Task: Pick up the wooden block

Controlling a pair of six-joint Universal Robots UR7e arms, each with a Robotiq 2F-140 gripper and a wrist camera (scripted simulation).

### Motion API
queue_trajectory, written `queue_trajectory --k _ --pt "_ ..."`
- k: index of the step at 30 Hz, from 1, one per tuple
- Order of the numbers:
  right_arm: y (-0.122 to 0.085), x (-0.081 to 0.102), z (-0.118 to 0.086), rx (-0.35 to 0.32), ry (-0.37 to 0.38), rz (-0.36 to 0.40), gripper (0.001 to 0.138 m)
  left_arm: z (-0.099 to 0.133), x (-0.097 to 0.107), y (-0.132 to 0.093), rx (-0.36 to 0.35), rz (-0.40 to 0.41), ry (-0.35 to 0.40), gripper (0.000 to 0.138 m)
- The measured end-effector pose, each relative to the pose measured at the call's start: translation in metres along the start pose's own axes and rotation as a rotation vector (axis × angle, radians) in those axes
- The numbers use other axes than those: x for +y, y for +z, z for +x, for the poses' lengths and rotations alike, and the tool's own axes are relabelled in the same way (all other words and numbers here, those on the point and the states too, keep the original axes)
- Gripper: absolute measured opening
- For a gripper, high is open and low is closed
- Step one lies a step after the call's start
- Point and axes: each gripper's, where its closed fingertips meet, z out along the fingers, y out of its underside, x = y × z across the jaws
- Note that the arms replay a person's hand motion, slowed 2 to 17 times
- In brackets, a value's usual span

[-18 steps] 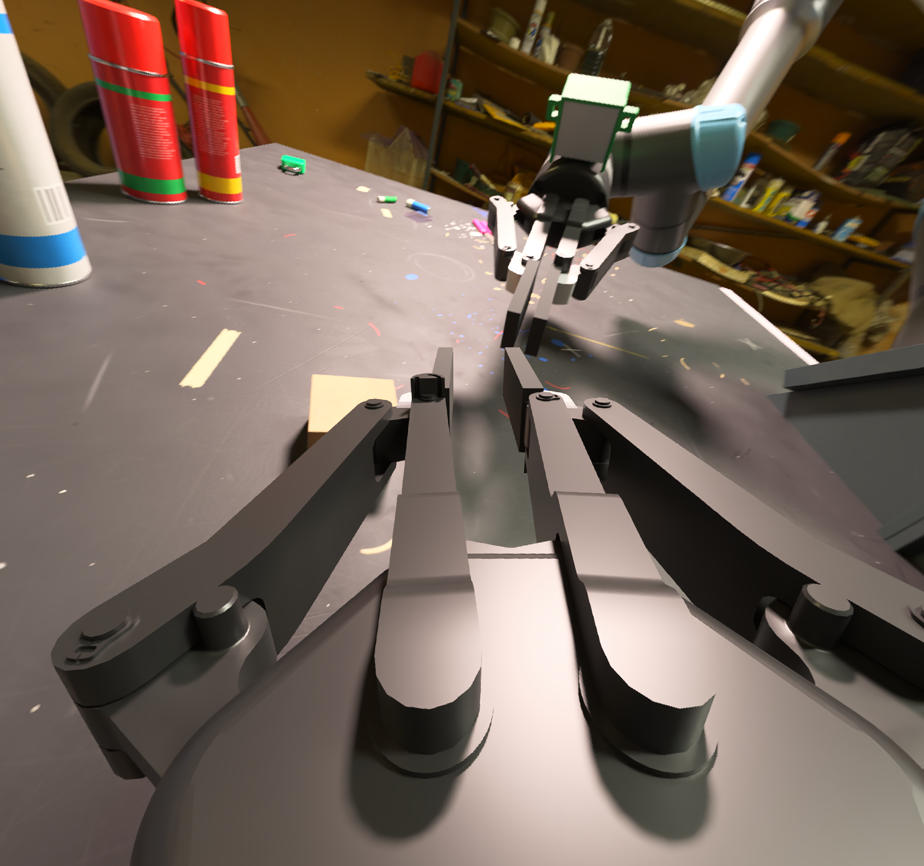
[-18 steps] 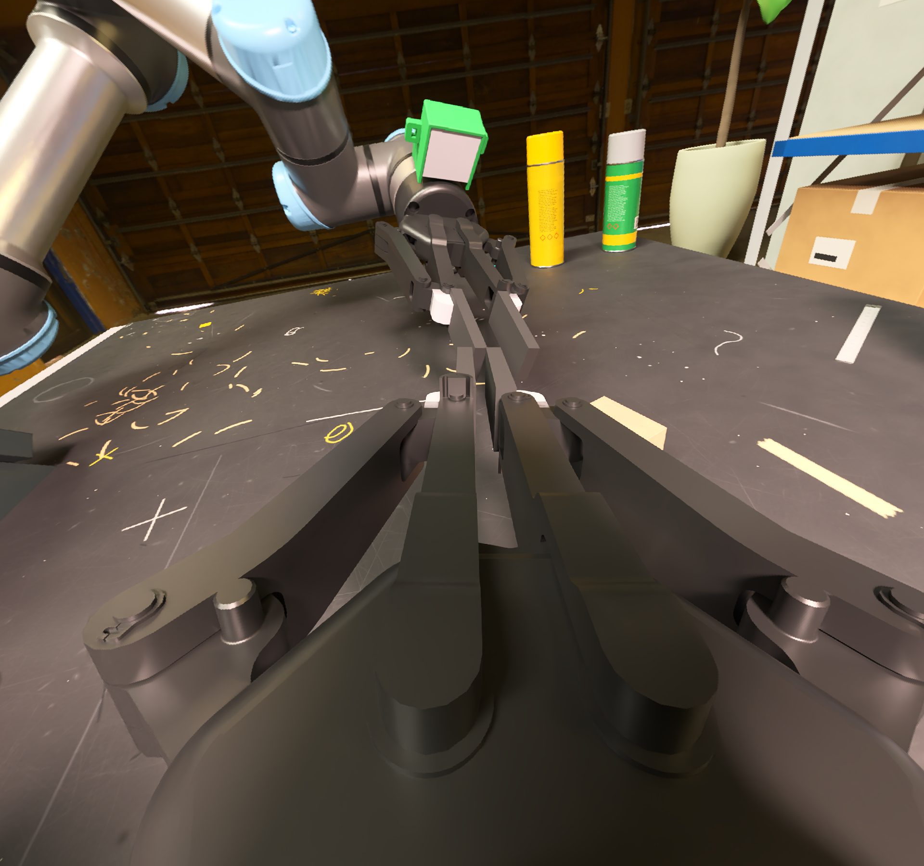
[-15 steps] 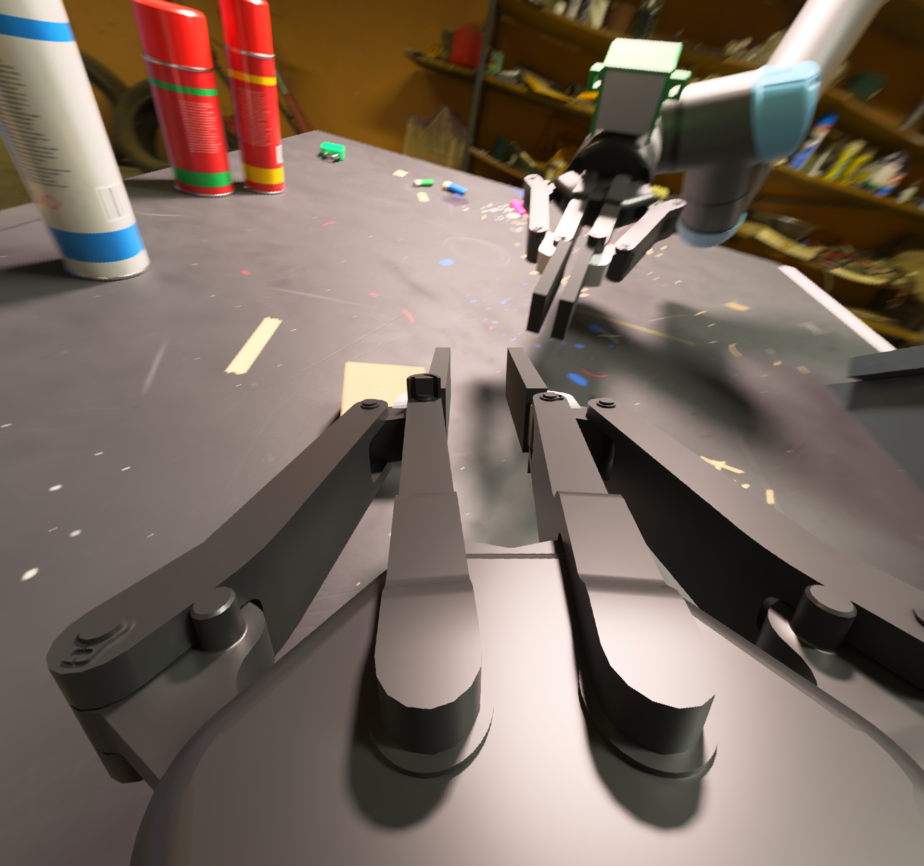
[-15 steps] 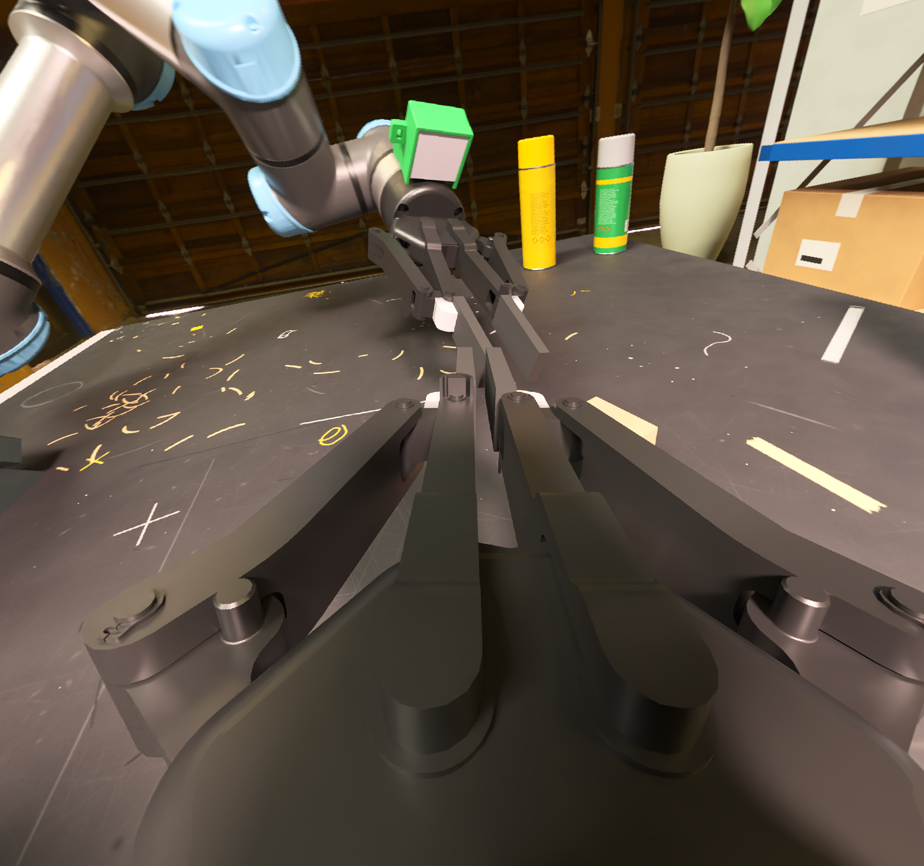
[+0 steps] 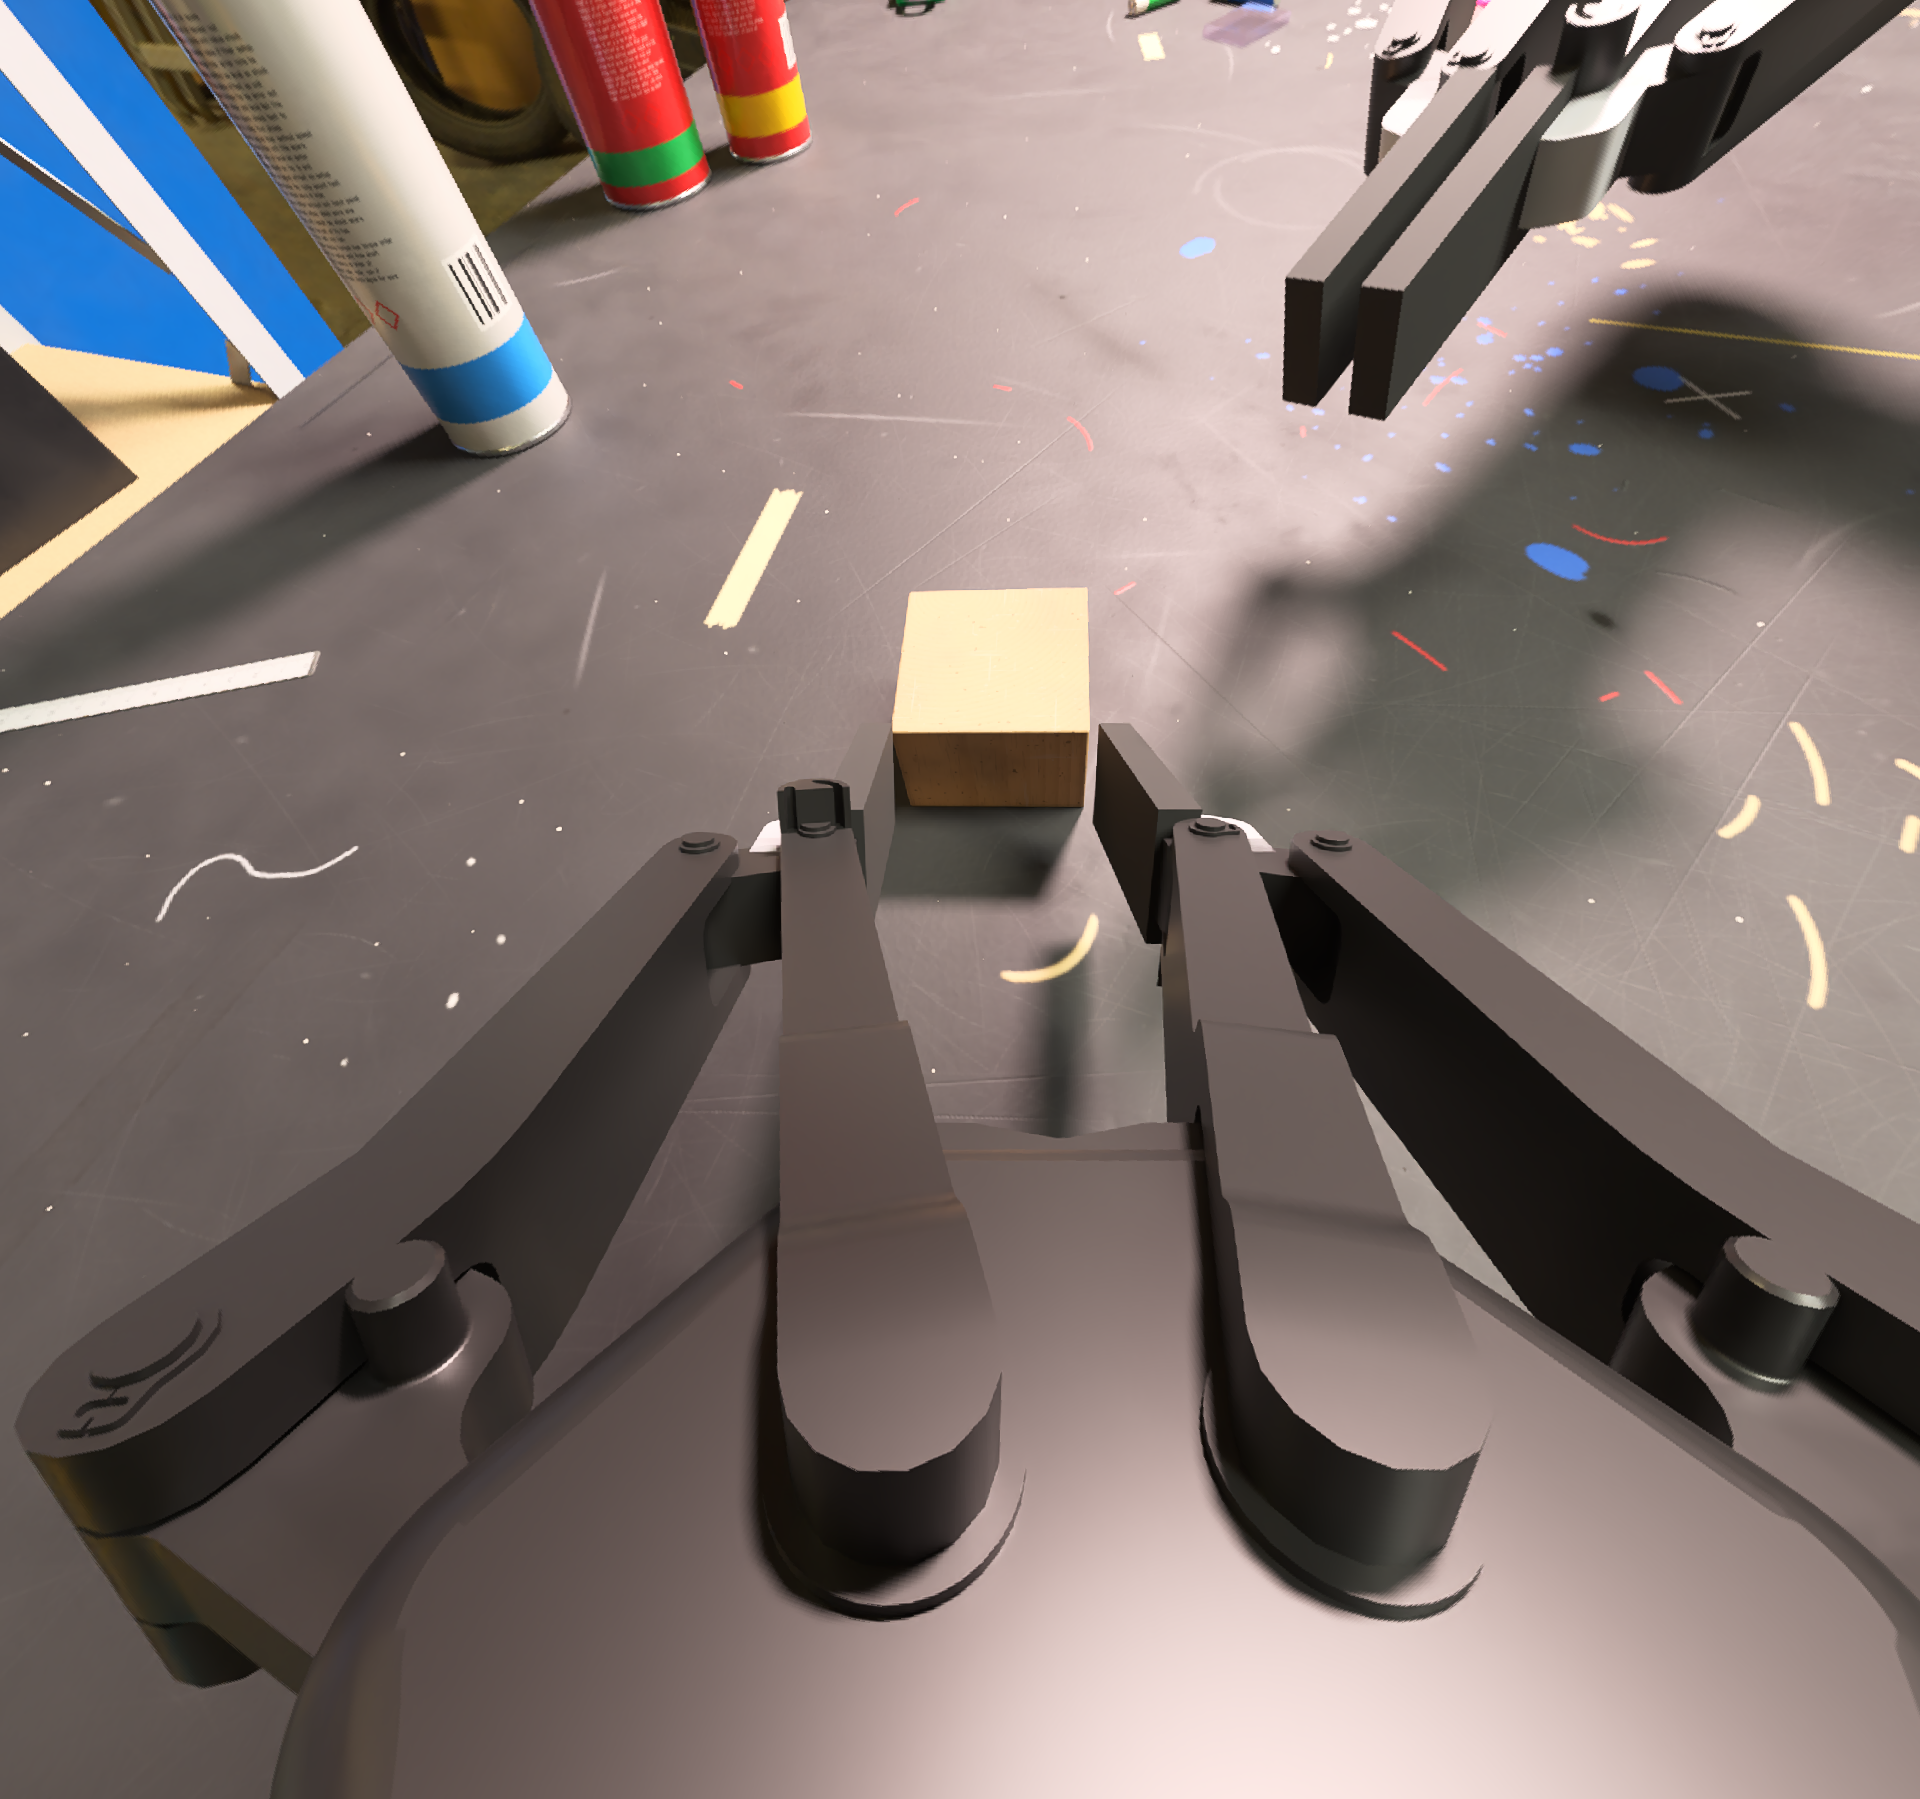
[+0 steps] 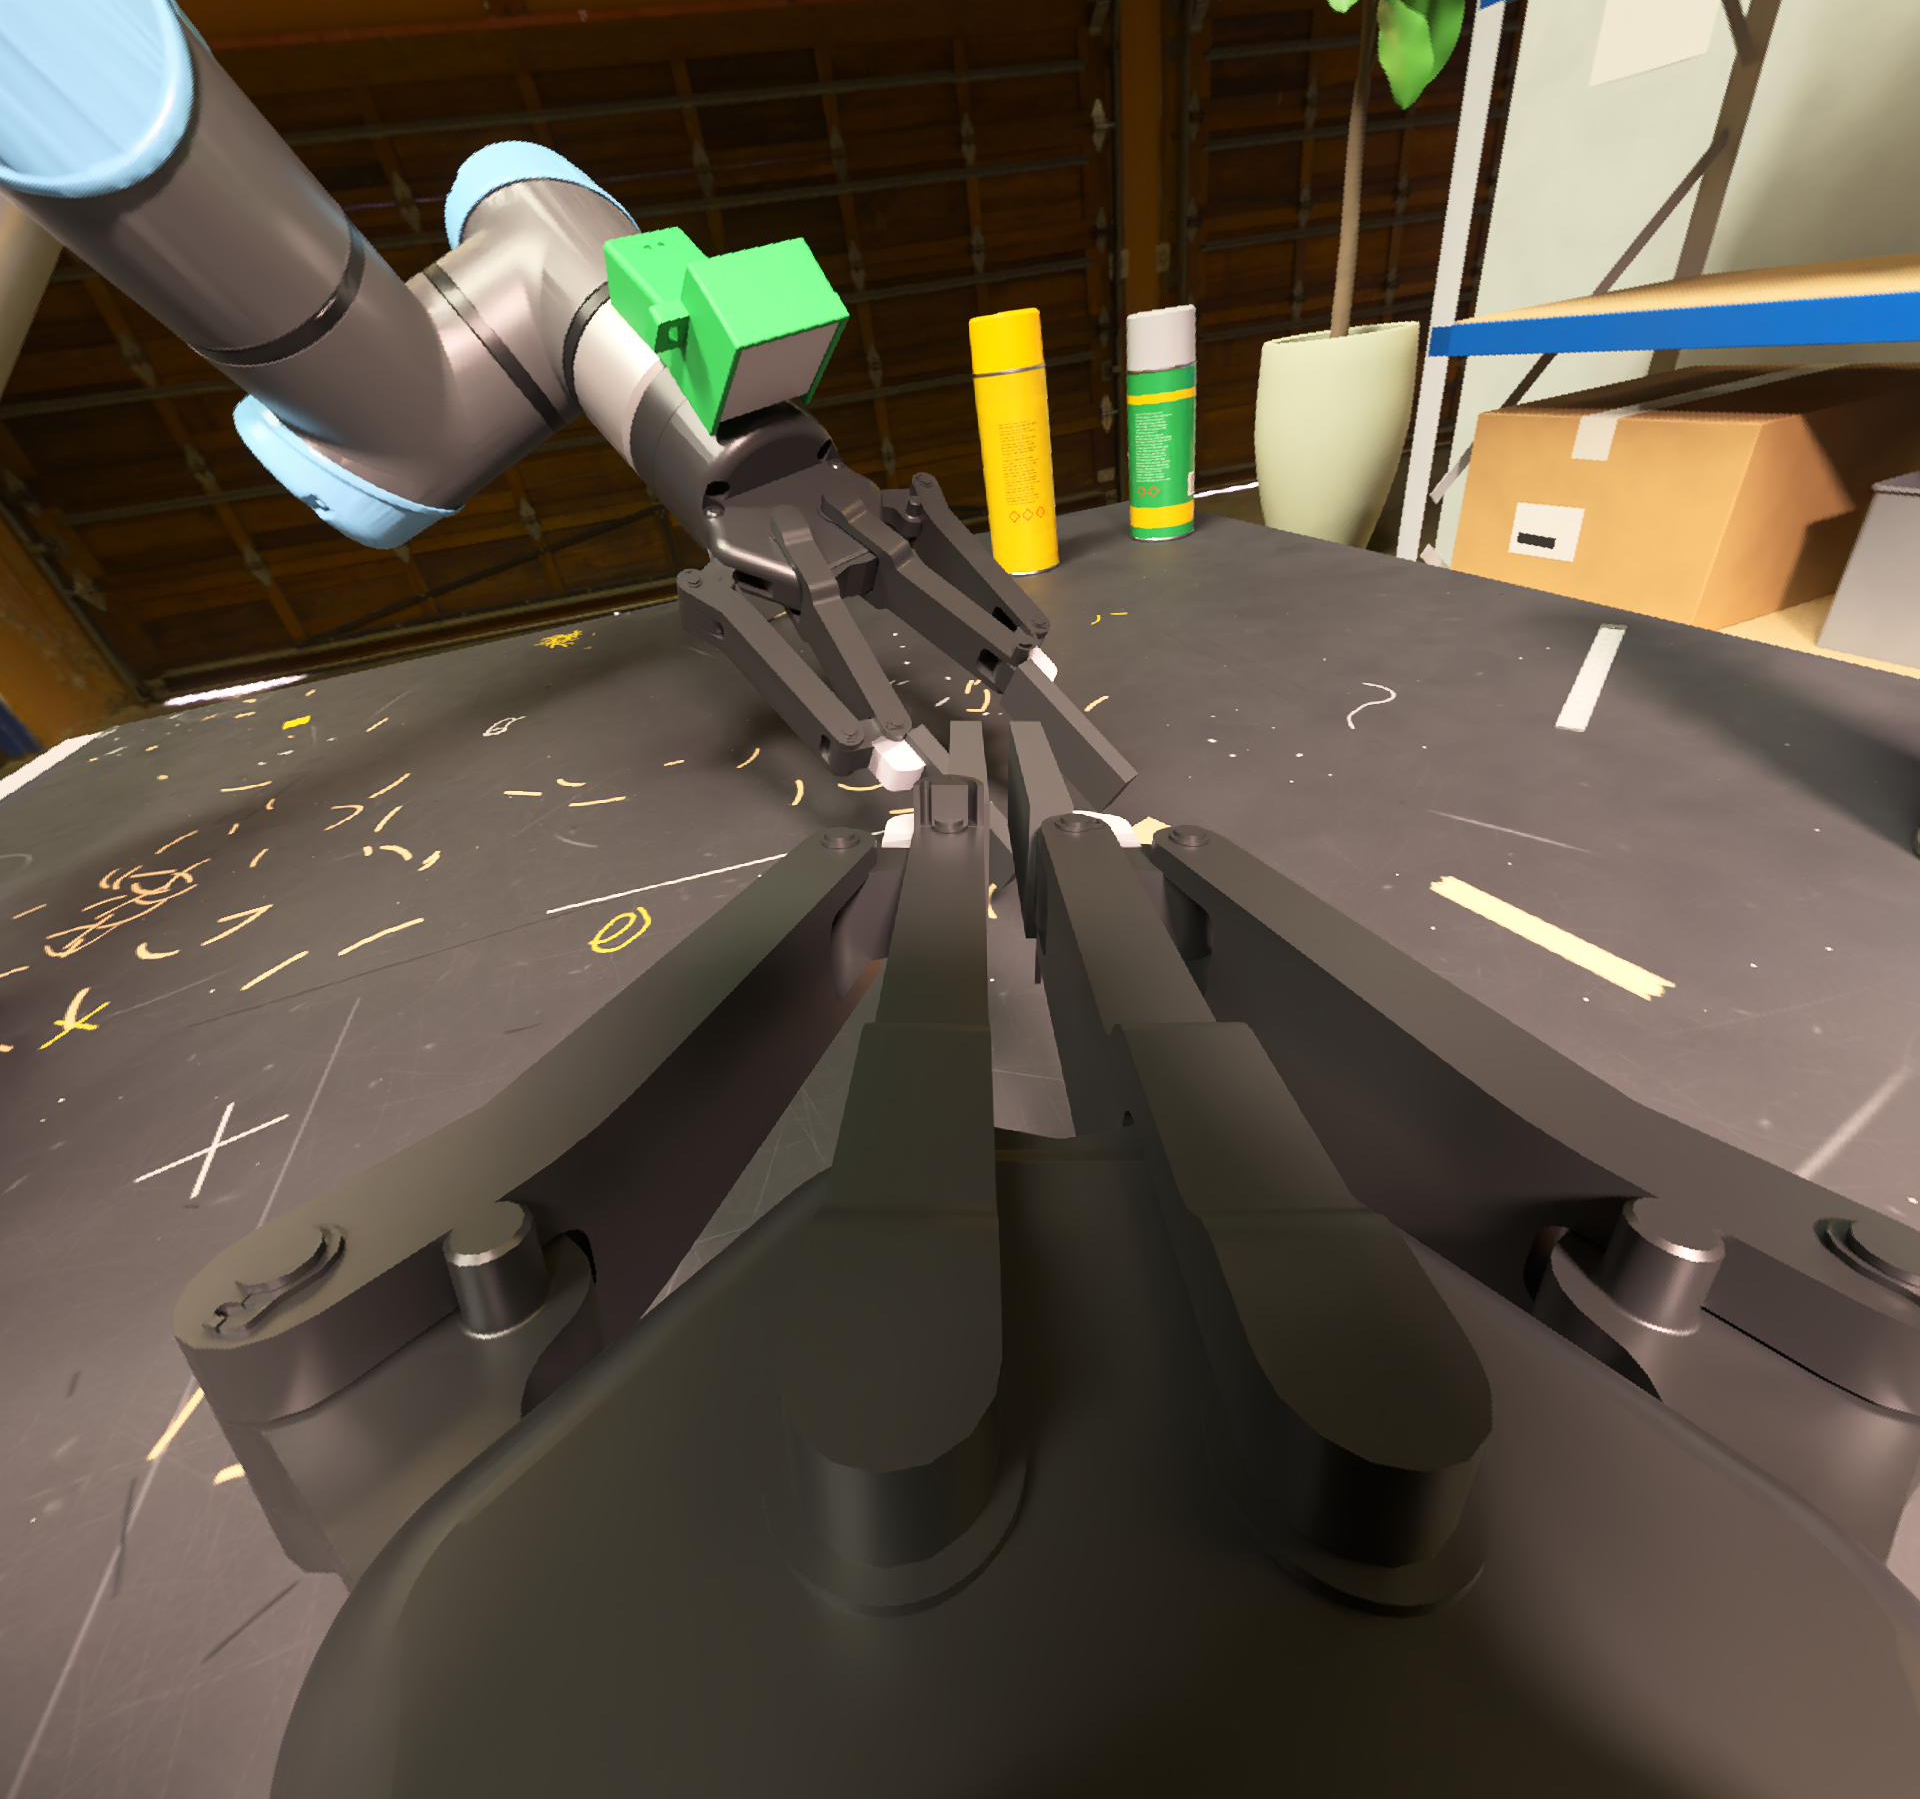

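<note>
We note the dark grey table [image 5: 436, 814], scuffed and flecked with paint marks. On its far side stand a white can with blue band [image 5: 395, 222] and two red cans [image 5: 665, 45]. Smaller bits lie beyond, too small to name.

The left gripper [image 5: 992, 762] sits low over the table, its fingers spread to about the block's width. The wooden block [image 5: 992, 679] rests on the table just past the fingertips, lined up with the gap, not yet gripped.

The right gripper [image 6: 997, 762] hangs above the table with its fingers drawn nearly together, holding nothing.

We judge the approach nearly done; advancing, closing and lifting remain.
</note>
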Motion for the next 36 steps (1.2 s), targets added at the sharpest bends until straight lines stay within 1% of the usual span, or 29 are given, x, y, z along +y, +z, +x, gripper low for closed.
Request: queue_trajectory --k 4,12,18,24,36 --pt "-0.001 0.0 0.003 0.015 0.006 0.001 0.007 0.001 0.001 0.006 0.004 -0.019 -0.004 0.056" --pt "-0.002 0.001 0.007 0.037 0.017 -0.011 0.007 -0.001 -0.006 0.011 0.028 -0.036 -0.036 0.063" --pt "-0.001 0.003 0.009 0.046 0.021 -0.02 0.007 0.001 -0.006 0.016 0.058 -0.087 -0.046 0.069" --pt "-0.002 0.004 0.01 0.05 0.027 -0.022 0.007 0.0 -0.005 0.022 0.081 -0.137 -0.046 0.071" --pt "-0.003 0.004 0.011 0.056 0.036 -0.025 0.007 0.0 -0.013 0.031 0.154 -0.207 -0.088 0.071"
